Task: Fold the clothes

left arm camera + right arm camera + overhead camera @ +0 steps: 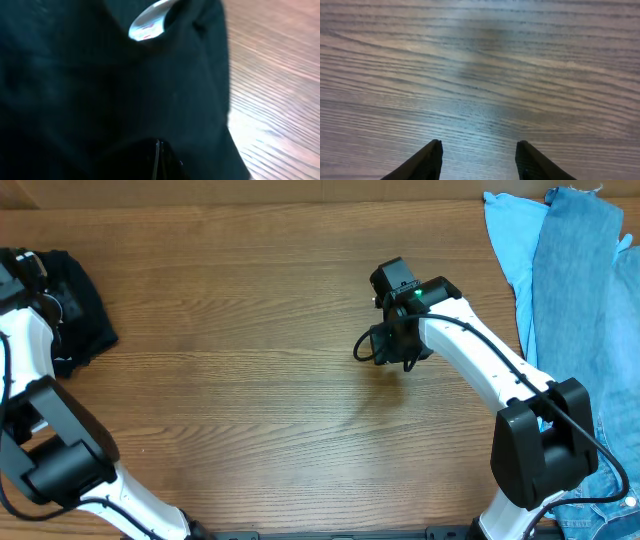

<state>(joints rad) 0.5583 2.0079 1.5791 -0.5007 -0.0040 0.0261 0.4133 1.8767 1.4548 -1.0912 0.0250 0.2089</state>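
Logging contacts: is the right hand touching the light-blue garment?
Apart. The overhead view shows a wide stretch of bare table between the right hand and the light-blue garment.

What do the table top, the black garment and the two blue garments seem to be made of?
Table top: wood or wood-look laminate, slight sheen, with grain lines.
Black garment: soft dull cloth, crumpled in folds.
Light-blue garment: thin smooth cloth, lying in soft folds.
Denim-blue garment: probably denim, from its mottled blue; the weave is too small to see.
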